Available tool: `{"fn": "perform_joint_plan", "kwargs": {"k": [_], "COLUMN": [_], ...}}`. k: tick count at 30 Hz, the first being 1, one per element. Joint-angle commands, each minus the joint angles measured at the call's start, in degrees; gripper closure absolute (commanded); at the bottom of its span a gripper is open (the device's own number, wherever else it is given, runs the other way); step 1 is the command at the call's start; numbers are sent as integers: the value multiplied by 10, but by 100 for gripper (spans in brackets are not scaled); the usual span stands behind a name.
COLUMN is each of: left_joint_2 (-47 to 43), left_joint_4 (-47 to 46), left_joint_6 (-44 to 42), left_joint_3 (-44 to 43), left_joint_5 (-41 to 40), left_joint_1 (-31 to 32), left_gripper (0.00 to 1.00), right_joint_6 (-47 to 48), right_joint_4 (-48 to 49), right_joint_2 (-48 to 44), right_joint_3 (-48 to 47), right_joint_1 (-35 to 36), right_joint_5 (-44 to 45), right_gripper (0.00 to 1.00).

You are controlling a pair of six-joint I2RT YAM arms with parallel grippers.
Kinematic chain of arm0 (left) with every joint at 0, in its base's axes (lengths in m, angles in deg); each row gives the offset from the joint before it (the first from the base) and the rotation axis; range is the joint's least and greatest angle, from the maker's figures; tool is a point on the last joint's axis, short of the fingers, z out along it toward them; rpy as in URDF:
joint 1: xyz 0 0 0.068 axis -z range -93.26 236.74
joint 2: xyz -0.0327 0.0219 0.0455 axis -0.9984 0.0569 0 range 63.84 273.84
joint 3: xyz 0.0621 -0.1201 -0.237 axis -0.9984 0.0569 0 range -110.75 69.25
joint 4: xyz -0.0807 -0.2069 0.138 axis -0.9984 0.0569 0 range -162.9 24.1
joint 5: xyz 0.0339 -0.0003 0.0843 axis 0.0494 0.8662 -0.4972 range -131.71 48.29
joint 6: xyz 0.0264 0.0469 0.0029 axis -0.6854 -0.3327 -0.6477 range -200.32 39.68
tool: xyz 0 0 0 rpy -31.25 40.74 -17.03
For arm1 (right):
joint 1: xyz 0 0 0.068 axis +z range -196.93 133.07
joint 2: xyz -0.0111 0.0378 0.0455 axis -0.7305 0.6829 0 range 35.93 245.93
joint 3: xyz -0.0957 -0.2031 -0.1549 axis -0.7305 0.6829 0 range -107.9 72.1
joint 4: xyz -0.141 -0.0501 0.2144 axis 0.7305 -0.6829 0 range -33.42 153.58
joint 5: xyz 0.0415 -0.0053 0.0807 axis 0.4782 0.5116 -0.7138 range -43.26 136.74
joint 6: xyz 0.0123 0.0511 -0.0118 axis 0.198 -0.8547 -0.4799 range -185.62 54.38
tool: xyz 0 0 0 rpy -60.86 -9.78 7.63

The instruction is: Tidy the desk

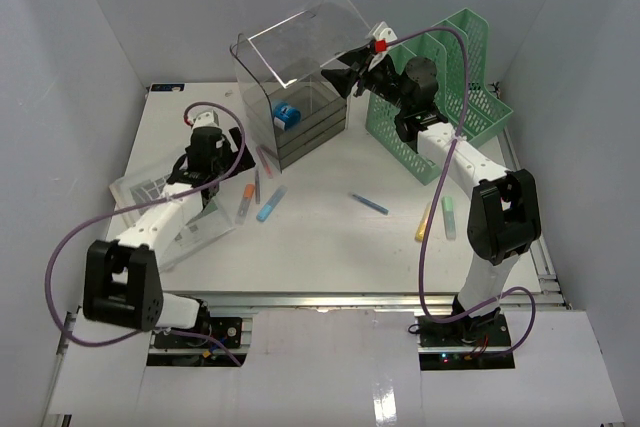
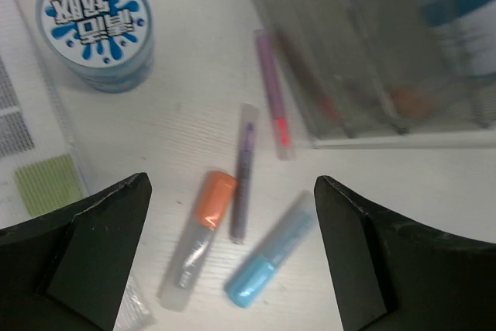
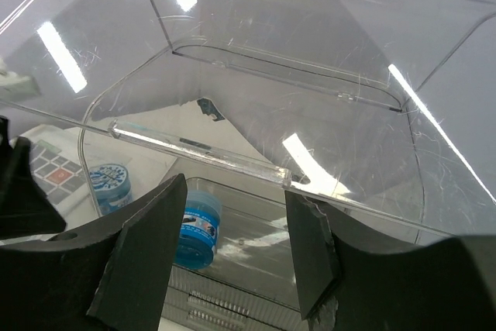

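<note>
The white desk (image 1: 320,247) holds loose pens and markers. My left gripper (image 1: 222,187) hangs open over three of them: an orange-capped marker (image 2: 198,238), a thin purple pen (image 2: 242,180) and a blue marker (image 2: 271,249) lie between its fingers (image 2: 232,191), untouched. A pink pen (image 2: 275,94) lies beside the clear drawer box (image 1: 300,117). My right gripper (image 1: 345,67) is up at the box's raised clear lid (image 3: 310,75). Its jaws (image 3: 232,191) stand apart with nothing between them, and the lid's front rim (image 3: 201,156) rests by the right fingertip. A blue tub (image 3: 194,230) sits inside the box.
A green mesh file rack (image 1: 450,97) stands at the back right. A blue pen (image 1: 370,204), a yellow marker (image 1: 424,222) and a green marker (image 1: 449,217) lie mid-right. A blue round tub (image 2: 97,25) and a clear flat pouch with printed squares (image 1: 150,197) are at the left.
</note>
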Motion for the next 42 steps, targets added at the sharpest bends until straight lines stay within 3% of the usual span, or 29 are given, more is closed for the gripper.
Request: {"fn": "perform_joint_plan", "kwargs": {"k": [1,15,34,38,42], "left_joint_2": [69,234,298,302,300], "left_joint_4": [7,-10,-4,-1,2], "left_joint_6": [-106,-180,-188,-178,-163], "left_joint_3": [-59,-176,-214,-216,-215], "left_joint_5": [-90,-134,-126,-112,-89], "left_joint_1": [-18,-54,-81,-84,-86], "left_gripper": [2,2,3,7,30], "right_joint_6": [-7,-9,-11,-11,-11], "right_joint_4": [42,43,40,39,39], "right_joint_2": [-20,-4,12,13,10], "right_joint_3": [-13,-22,-32,-32,-33], "right_joint_1": [-1,-1,-1,0,0], "right_joint_5": [-2,4,3,3,3], "right_gripper": [39,38,37,37,37]}}
